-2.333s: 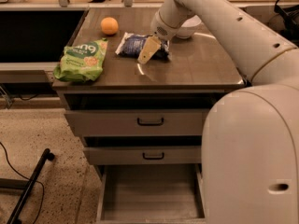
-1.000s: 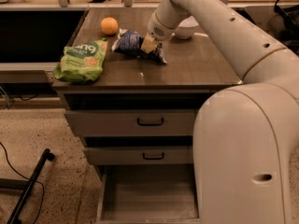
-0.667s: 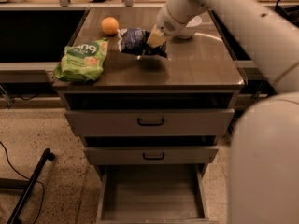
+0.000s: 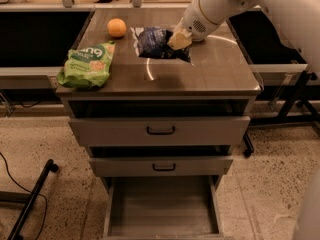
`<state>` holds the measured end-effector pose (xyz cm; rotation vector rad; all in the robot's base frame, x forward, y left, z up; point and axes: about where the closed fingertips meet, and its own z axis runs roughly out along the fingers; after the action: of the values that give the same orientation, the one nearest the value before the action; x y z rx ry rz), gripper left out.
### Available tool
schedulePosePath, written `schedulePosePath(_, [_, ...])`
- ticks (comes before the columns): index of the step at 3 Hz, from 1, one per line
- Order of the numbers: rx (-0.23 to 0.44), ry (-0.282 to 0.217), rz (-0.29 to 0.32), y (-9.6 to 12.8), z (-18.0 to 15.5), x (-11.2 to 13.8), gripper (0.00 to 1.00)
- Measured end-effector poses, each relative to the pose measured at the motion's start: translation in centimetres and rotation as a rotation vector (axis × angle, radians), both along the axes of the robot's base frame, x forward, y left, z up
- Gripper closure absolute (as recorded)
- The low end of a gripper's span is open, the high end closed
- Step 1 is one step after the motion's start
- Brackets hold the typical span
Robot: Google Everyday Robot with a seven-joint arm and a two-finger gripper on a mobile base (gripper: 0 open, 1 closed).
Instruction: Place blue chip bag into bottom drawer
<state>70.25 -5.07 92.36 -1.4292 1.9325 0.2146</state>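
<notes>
Grey steel counter (image 4: 215, 69), bare along its front edge and right half, has the blue chip bag (image 4: 151, 40) held in the air above the back middle. The hand (image 4: 178, 40) is clamped on the bag's right end, with the white arm (image 4: 225, 4) reaching in from the upper right. The bag does not touch the surface. The orange (image 4: 116, 27) sits just left of the bag, and the green snack bag (image 4: 89, 64) lies at the front left corner, well apart. Below, the bottom drawer (image 4: 162, 209) is pulled far out with its floor bare. The top drawer (image 4: 160, 130) and middle drawer (image 4: 162, 166) stand slightly out, overhanging its rear part.
</notes>
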Motion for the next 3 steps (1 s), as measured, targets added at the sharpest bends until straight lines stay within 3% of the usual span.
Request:
schedulePosePath(1, [-0.029,0.004,0.046,0.3,-0.6,-1.7,1.0])
schedulePosePath(3, [-0.127,-0.005,0.22,1.9,-1.7,-10.6,1.0])
